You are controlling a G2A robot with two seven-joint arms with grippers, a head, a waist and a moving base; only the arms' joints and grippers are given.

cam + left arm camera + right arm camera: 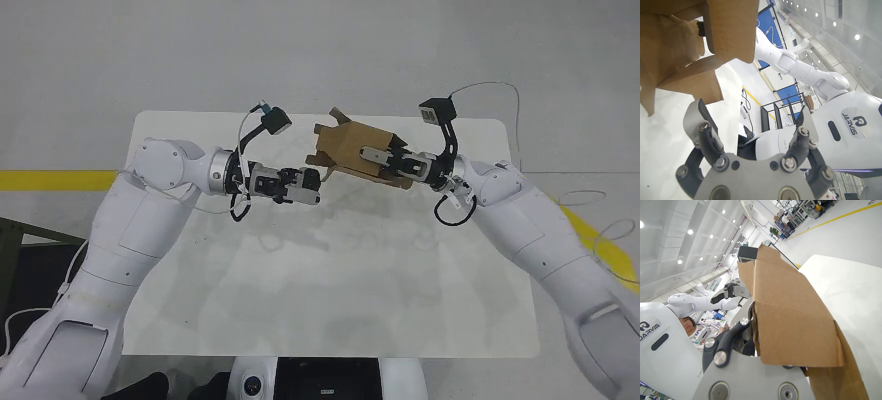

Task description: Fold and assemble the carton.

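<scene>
A brown cardboard carton (352, 146), partly folded with loose flaps, hangs above the far middle of the white table (330, 300). My right gripper (380, 157) is shut on the carton's side panel, one finger lying over the outside. In the right wrist view the carton (787, 313) hides one side of that gripper. My left gripper (316, 181) is open just beside the carton's near left corner, with nothing between its fingers. In the left wrist view the left gripper (752, 107) stands wide apart just below the carton's (677, 49) hanging flaps, and a dark fingertip (700, 28) of the right gripper shows inside.
The table's near half is bare white surface. A yellow floor line (50, 180) runs past the table's left side. Cables loop off both wrists near the table's far edge.
</scene>
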